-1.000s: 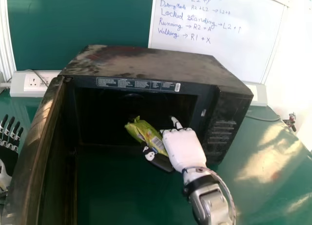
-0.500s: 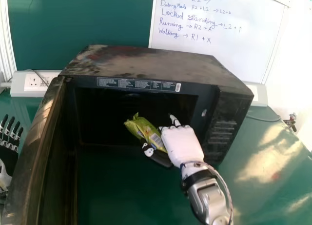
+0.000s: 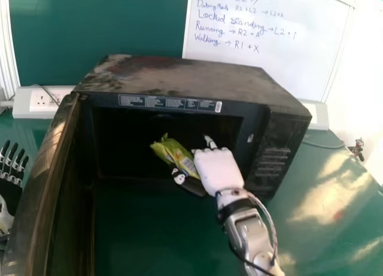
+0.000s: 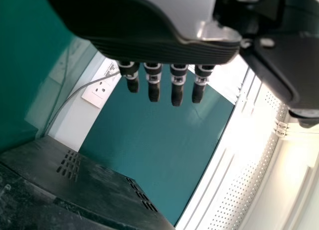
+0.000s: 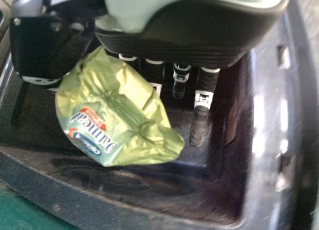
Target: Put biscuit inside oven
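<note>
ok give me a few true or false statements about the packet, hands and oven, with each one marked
1. The left hand holds the biscuit packet. False: the right hand holds the biscuit packet.
2. The left hand's fingers are straight. True.
3. The whiteboard is behind the oven. True.
4. The oven door is closed. False: the oven door stands open.
5. The biscuit packet is mainly green. True.

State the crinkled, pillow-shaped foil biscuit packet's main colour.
The packet is yellowish green, clearest in the right wrist view.
</note>
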`<state>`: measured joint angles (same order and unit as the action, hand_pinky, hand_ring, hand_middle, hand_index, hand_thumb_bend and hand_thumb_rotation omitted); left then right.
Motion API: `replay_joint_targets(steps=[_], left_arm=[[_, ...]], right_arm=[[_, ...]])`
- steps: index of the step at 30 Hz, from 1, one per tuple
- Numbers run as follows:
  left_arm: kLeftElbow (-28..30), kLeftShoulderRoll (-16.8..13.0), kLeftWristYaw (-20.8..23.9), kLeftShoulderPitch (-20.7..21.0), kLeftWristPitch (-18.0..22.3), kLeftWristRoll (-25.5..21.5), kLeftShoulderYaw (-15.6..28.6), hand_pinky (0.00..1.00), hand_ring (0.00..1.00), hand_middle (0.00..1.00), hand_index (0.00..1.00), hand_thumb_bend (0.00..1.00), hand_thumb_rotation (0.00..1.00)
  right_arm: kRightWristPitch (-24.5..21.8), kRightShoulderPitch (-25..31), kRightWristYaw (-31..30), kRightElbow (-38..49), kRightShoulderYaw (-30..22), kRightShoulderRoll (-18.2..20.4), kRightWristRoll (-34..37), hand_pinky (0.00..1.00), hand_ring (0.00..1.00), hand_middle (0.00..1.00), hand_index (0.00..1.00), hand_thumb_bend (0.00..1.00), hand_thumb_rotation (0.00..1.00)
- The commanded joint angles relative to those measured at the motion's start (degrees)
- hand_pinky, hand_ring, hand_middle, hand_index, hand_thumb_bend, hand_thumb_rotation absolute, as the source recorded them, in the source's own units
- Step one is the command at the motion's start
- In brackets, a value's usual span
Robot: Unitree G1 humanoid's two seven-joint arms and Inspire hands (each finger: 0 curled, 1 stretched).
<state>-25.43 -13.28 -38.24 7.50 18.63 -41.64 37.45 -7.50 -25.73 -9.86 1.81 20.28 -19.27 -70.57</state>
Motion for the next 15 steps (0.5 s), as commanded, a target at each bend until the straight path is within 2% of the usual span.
replay_joint_targets(steps=[1, 2, 4, 7, 12, 15], left_arm=[[-2.24, 2.26, 0.00, -1.78, 0.25, -0.13, -0.17, 0.72, 0.70, 0.78, 0.94, 0.00, 0.00], [-2.28, 2.23, -0.05, -1.77, 0.24, -0.13, -0.18, 0.71, 0.70, 0.78, 0.94, 0.00, 0.00], [-2.24, 2.28, -0.10, -1.79, 0.31, -0.11, -0.20, 0.80, 0.72, 0.79, 0.95, 0.00, 0.00], [-2.09, 2.31, 0.32, -1.86, 0.31, 0.13, -0.26, 0.87, 0.73, 0.80, 0.96, 0.00, 0.00], [-2.70, 2.11, 0.16, -1.67, 0.53, 0.15, -0.15, 0.74, 0.71, 0.78, 0.94, 0.00, 0.00], [-2.43, 2.21, 0.39, -1.76, 0.13, -0.05, -0.14, 0.79, 0.72, 0.79, 0.94, 0.00, 0.00]], right_arm=[[0.08, -2.51, 1.32, -1.62, 0.52, 0.47, 0.95, 0.50, 0.45, 0.48, 0.54, 0.52, 0.00], [0.09, -2.98, 1.55, -2.37, 0.67, 0.50, 1.24, 0.50, 0.45, 0.48, 0.54, 0.52, 0.00], [0.09, -3.81, 1.94, -3.70, 0.93, 0.51, 1.70, 0.52, 0.45, 0.48, 0.54, 0.52, 0.00], [-0.01, -5.05, 2.35, -5.62, 1.32, 0.54, 2.29, 0.52, 0.46, 0.48, 0.53, 0.52, 0.00], [0.48, -7.07, 4.63, -9.30, 2.20, 0.49, 3.34, 0.52, 0.45, 0.48, 0.53, 0.52, 0.00], [1.19, -8.39, 7.24, -12.42, 2.89, 0.63, 4.01, 0.51, 0.45, 0.47, 0.54, 0.52, 0.00]])
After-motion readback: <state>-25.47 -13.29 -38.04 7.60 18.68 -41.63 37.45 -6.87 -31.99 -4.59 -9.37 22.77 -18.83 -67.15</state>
